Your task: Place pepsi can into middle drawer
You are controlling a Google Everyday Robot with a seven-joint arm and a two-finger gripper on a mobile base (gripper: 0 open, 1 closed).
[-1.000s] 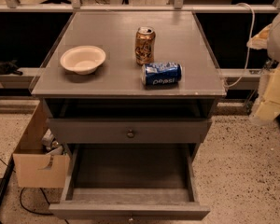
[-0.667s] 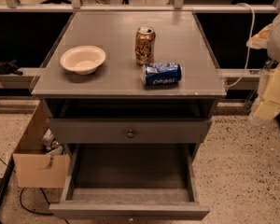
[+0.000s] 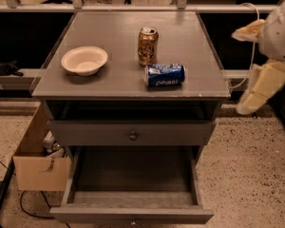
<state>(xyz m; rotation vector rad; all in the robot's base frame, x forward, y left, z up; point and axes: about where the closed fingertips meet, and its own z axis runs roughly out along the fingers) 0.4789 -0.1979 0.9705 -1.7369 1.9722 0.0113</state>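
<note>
pre-grasp step. pepsi can point(image 3: 164, 75) lying on surface point(image 3: 109, 27), centre frame. gripper point(image 3: 262, 88) at right edge, well apart; grip open. next: reach can; middle drawer point(image 3: 133, 175) open below.

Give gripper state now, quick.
Gripper: at the right edge, off the grey cabinet top, apart from the small blue aluminium pepsi can lying on its side there; fully open.

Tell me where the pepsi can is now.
In the camera view, the pepsi can lies on its side on the cabinet top, right of centre, just in front of the gold can. The gripper hangs off the cabinet's right side.
</note>
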